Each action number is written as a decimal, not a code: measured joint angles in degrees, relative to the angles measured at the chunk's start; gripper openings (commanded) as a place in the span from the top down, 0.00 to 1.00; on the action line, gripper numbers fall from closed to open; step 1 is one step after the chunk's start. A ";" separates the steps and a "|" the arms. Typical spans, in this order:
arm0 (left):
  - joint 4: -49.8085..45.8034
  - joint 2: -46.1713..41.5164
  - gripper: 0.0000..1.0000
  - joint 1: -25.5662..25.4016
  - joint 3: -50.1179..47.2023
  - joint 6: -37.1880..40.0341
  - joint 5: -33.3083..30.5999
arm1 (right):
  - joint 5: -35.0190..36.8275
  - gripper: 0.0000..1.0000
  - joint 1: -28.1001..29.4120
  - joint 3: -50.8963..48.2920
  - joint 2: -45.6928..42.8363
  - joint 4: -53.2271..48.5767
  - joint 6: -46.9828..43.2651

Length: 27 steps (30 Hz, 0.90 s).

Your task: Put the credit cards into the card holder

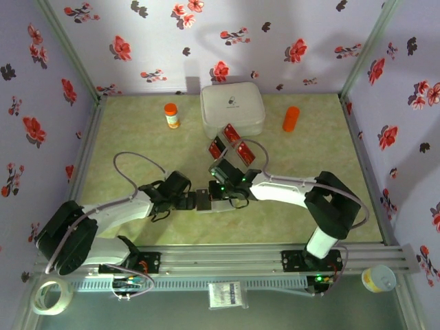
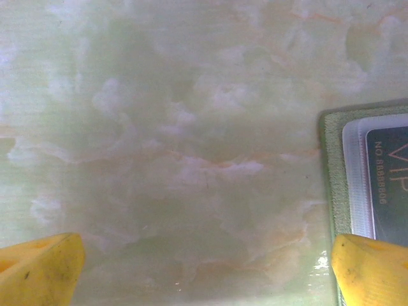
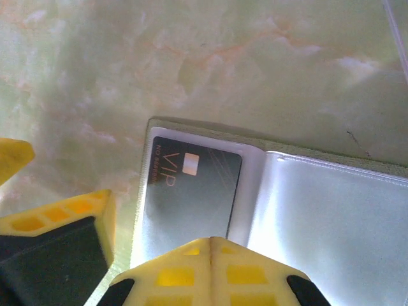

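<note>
- Card holder (image 3: 319,210) lies open on the bench (image 2: 159,127), with a dark card (image 3: 191,185) already sleeved.
- Right jaws are clenched empty over it, probably nudging the card home.
- Left jaws are spread wide at its edge, likely steadying it.
- Red credit cards (image 1: 230,133) wait nearby.

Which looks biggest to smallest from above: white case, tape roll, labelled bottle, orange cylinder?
White case
Tape roll, though it may be nearer the camera
Labelled bottle and orange cylinder look alike

We list: table (image 2: 191,127), smooth marble-patterned top with faint sheen; card holder (image 3: 204,132), matt olive cloth-like rim, glossy clear plastic sleeves (image 3: 331,217); dark credit card (image 3: 191,191), smooth satin plastic; left gripper (image 2: 207,255) fingers (image 2: 39,268), matt yellow plastic.
</note>
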 measured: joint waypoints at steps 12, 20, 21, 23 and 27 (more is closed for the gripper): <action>0.00 0.02 0.00 0.22 -0.02 0.00 -0.39 | 0.94 0.97 0.00 0.00 5.11 0.87 0.74; 0.00 0.02 0.00 0.22 -0.02 0.00 -0.39 | -0.07 0.97 0.22 0.63 6.05 1.70 0.85; 0.02 0.02 0.00 0.22 -0.07 -0.02 -0.39 | -0.11 0.97 0.22 0.63 6.05 1.68 0.85; 0.02 0.02 0.00 0.22 -0.26 0.00 -0.39 | -0.11 0.97 0.22 0.63 6.03 1.68 0.85; 0.02 0.00 0.00 0.22 -0.52 0.00 -0.39 | -0.07 0.94 0.26 0.63 4.59 1.18 0.85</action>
